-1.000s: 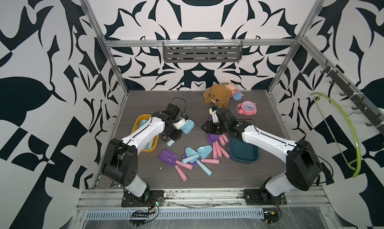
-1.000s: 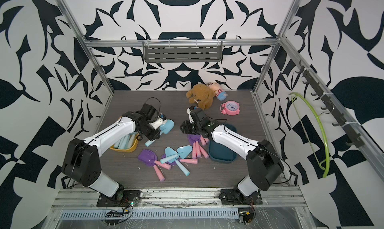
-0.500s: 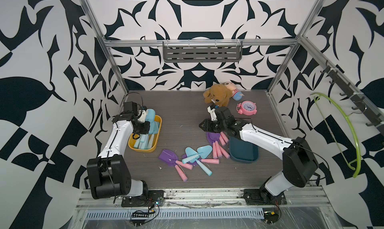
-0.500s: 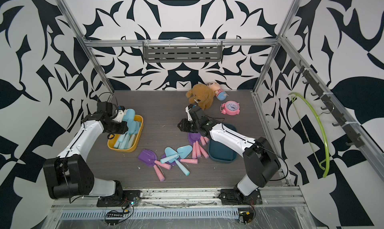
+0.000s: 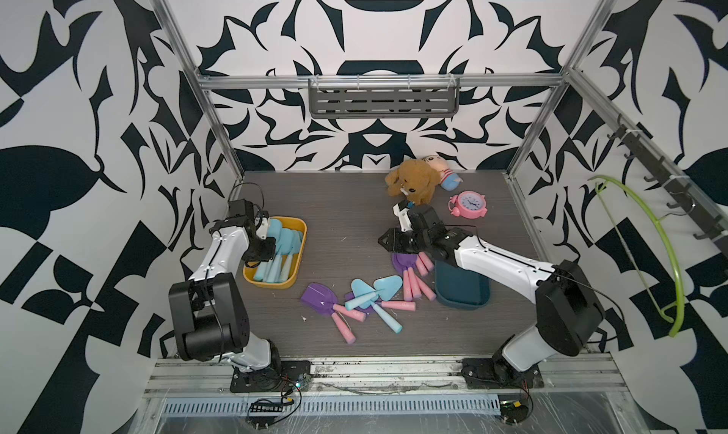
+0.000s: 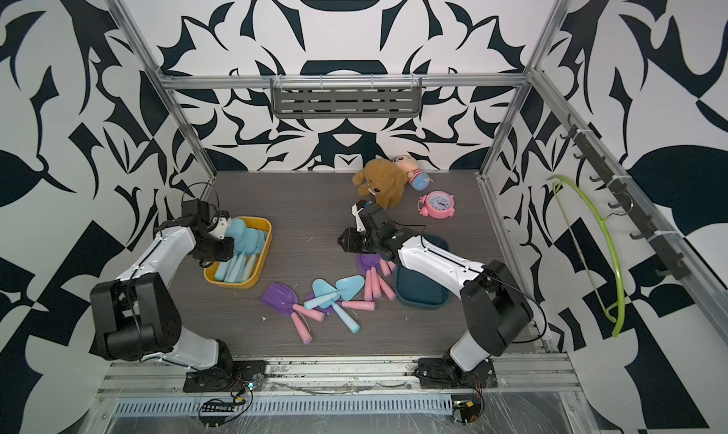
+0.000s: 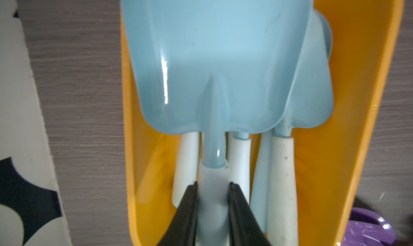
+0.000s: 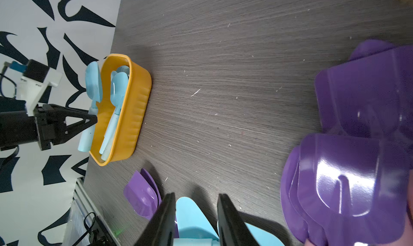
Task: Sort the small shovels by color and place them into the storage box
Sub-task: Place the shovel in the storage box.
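Left end effector (image 7: 212,184) grips a blue shovel (image 7: 219,55) over the crowded box (image 7: 357,122); right end effector (image 8: 196,195) gapes over open desk (image 8: 223,88).

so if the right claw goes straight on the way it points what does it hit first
Probably the bare table; the open right claw aims at empty wood, beside the purple shovels, short of the yellow box. Depth is unclear.
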Robot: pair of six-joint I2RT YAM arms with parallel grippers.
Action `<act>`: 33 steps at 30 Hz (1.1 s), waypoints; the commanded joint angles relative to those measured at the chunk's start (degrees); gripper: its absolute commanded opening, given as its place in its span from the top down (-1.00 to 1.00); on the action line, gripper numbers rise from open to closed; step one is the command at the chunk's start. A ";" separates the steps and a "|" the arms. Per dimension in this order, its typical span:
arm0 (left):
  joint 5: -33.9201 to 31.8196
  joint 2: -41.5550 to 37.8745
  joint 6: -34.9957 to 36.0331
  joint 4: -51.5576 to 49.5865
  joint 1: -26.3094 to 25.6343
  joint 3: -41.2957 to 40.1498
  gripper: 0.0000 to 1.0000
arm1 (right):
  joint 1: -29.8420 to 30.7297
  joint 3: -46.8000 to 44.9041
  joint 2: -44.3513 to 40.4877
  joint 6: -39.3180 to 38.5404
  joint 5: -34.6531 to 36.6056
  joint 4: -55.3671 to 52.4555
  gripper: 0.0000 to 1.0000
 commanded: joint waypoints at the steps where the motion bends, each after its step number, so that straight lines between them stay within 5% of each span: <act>1: -0.96 1.69 0.27 -0.61 0.16 2.45 0.70 | -0.12 -0.17 -3.16 -1.85 0.87 1.58 0.28; 10: -3.42 3.75 -0.90 -1.00 0.27 2.91 0.13 | -0.08 -0.23 -2.38 -2.00 1.03 1.83 0.28; 24: -0.82 1.29 -1.06 -0.82 0.25 1.42 0.22 | -0.12 0.66 -1.75 -2.33 0.47 1.45 0.27; 33: 16.09 -7.82 1.28 -1.38 0.24 -1.41 0.13 | 0.04 3.71 -1.86 -7.63 0.41 -7.23 0.28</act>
